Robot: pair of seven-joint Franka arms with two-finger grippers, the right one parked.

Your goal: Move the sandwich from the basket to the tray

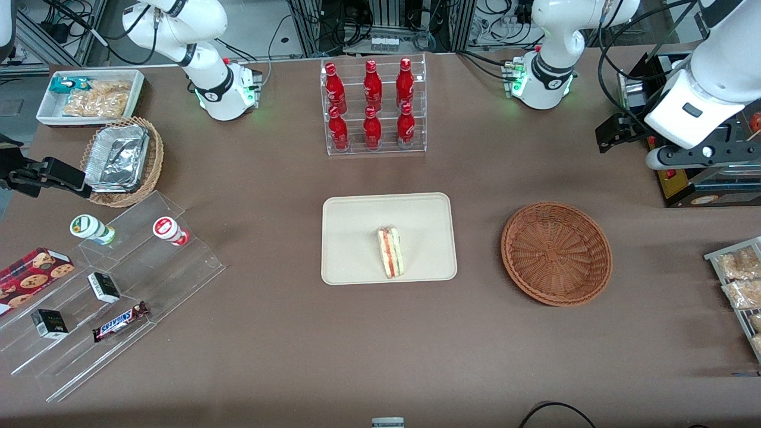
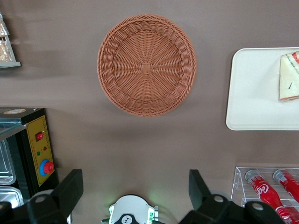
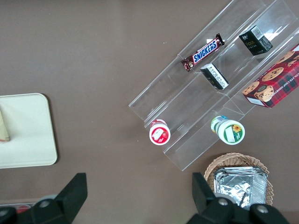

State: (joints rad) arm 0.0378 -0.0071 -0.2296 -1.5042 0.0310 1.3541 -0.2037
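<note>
The sandwich (image 1: 390, 251) lies on the cream tray (image 1: 357, 238), standing on its edge with its red and light filling layers showing. It also shows in the left wrist view (image 2: 289, 77) on the tray (image 2: 254, 93). The reddish-brown basket (image 1: 556, 252) sits beside the tray toward the working arm's end and holds nothing; it also shows in the left wrist view (image 2: 146, 65). My left gripper (image 1: 612, 135) is open and empty, raised above the table, farther from the front camera than the basket. In the left wrist view the gripper (image 2: 135, 186) has its fingers wide apart.
A clear rack of red bottles (image 1: 373, 107) stands farther from the camera than the tray. A black machine with a yellow panel (image 2: 39, 149) is near my gripper. Snack bags (image 1: 740, 285) lie at the working arm's end. A stepped acrylic display (image 1: 113, 279) and a foil-tray basket (image 1: 122, 160) lie toward the parked arm's end.
</note>
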